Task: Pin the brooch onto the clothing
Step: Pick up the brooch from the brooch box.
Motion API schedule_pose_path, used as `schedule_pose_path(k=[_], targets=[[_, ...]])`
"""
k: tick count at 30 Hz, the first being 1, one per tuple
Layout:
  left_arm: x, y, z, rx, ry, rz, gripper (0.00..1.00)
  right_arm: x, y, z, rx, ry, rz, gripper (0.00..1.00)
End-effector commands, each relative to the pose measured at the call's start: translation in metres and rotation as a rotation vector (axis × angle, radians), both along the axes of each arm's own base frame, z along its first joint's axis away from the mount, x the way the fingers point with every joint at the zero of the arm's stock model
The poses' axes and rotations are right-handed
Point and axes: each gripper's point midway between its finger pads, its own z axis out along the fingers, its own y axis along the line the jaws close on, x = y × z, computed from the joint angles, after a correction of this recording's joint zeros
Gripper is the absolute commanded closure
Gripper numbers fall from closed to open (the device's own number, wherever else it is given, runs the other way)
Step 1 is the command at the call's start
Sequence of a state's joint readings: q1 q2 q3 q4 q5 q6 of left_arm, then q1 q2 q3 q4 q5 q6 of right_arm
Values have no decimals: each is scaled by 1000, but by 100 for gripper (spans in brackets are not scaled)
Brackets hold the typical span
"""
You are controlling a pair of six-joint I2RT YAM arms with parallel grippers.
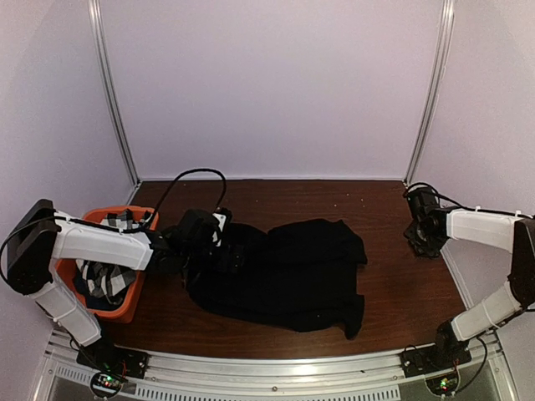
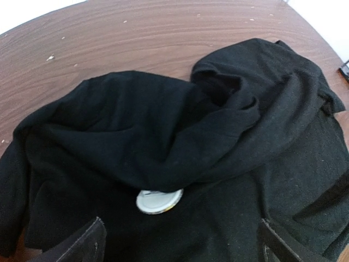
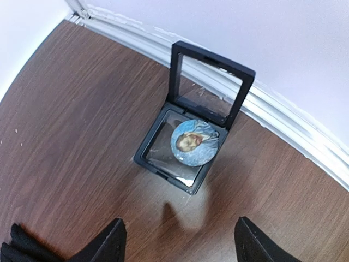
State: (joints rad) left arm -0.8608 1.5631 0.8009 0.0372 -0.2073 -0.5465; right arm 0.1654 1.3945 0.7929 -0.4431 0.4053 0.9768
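Observation:
The clothing, a black T-shirt, lies crumpled in the middle of the table. A round silvery brooch rests on the clothing, its top edge tucked under a fold. My left gripper is open just in front of it, a finger on each side and nothing between; from above, the left gripper is over the shirt's left end. At the far right, my right gripper hangs open above bare wood, short of an open black case holding a second round brooch with a blue portrait.
An orange basket with a black-and-white checked cloth stands at the left edge, beside the left arm. The case's hinged lid stands upright near the right wall rail. The right gripper is close to the right wall.

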Motion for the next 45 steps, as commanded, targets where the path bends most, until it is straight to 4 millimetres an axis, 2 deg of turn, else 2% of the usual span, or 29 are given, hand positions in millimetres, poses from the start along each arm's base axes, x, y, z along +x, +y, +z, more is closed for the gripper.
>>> schedule_pose_path(k=[1,6,11,13,23,29,38,45], targets=[[-4,-23,14,-78,-55,-116,2,8,-22,9,20,-92,-127,30],[-11,-29,10,-107,-58,-159,2,13,-37,-6,49,-50,-180,30],[-18,-28,4,-116,-49,-173,2,17,-41,-26,98,-28,-200,29],[-20,-27,3,-117,-45,-177,2,19,-49,-33,118,-24,-220,29],[-23,-29,3,-120,-44,-180,2,34,-59,-50,154,8,-204,29],[-24,-35,0,-115,-35,-191,2,41,-63,-56,172,4,-203,29],[-26,-39,-1,-114,-30,-197,2,44,-73,-50,119,31,-219,29],[-26,-40,0,-112,-31,-195,2,43,-75,-59,116,76,-209,29]])
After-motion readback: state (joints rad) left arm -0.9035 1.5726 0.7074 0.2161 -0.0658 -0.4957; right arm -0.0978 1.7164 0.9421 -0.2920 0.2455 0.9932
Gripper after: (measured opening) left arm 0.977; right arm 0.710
